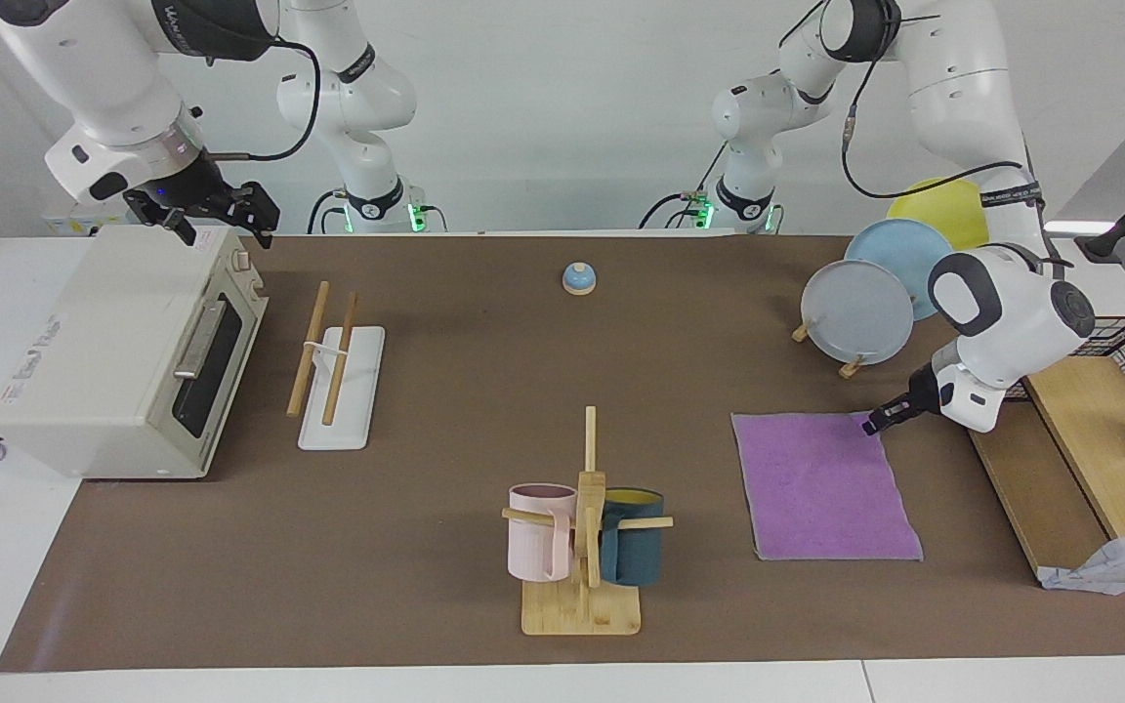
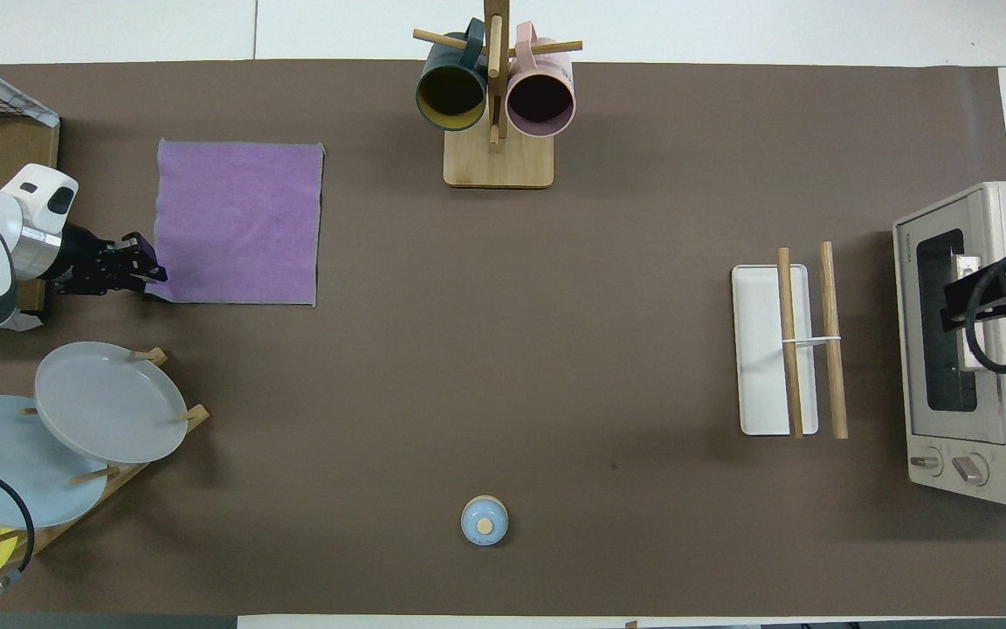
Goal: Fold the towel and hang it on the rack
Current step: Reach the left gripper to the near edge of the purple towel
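Purple towel (image 1: 824, 485): one; plates: three; left fingers (image 1: 873, 426) unclear at its corner; right fingers (image 1: 216, 217) spread.

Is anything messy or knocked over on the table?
Nothing looks knocked over or spilled. The towel lies flat, the rack sits straight, and both mugs hang on the mug tree. The left gripper is at the towel's corner.

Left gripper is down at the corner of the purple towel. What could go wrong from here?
1. The left gripper sits on the very corner of the towel; a thin pinch may slip when lifted.
2. The plates stand close by; a lifting swing might clip them.
3. The rack lies at the right arm's end, a long carry.
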{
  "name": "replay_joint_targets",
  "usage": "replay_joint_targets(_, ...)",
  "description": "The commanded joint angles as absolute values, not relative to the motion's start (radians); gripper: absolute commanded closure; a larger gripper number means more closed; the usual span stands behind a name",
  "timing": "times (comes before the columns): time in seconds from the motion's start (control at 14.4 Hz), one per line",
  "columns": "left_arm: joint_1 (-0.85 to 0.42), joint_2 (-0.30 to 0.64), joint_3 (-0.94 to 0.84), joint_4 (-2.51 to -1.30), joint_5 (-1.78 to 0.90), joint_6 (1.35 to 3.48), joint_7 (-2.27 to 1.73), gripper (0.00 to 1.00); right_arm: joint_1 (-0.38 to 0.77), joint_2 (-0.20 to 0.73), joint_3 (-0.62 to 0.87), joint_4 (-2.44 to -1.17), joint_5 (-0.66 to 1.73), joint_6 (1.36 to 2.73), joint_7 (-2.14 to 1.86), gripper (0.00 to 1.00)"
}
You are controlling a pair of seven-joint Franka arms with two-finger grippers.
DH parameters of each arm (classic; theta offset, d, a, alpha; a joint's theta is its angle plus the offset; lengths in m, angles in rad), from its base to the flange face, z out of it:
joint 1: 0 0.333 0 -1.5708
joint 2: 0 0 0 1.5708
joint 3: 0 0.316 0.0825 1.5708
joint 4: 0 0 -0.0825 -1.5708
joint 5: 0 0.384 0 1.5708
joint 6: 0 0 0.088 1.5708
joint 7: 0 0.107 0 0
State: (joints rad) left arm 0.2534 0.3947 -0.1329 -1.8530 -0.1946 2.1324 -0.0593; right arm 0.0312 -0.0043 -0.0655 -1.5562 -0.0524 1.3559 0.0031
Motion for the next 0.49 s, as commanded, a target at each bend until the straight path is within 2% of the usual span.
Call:
replay_joint_targets(0.0, 0.252, 0.382, -0.132, -1.864, -0.213, 2.112, -0.066, 1.0, 0.02, -0.029, -0.061, -1.585, -0.034, 1.359, -0.026, 0.0)
replay_joint_targets(0.42, 0.245, 0.382, -0.132, -1.852, -0.201, 2.103, -0.054, 1.0, 0.021, -0.029, -0.061, -1.585, -0.034, 1.358, -0.026, 0.0)
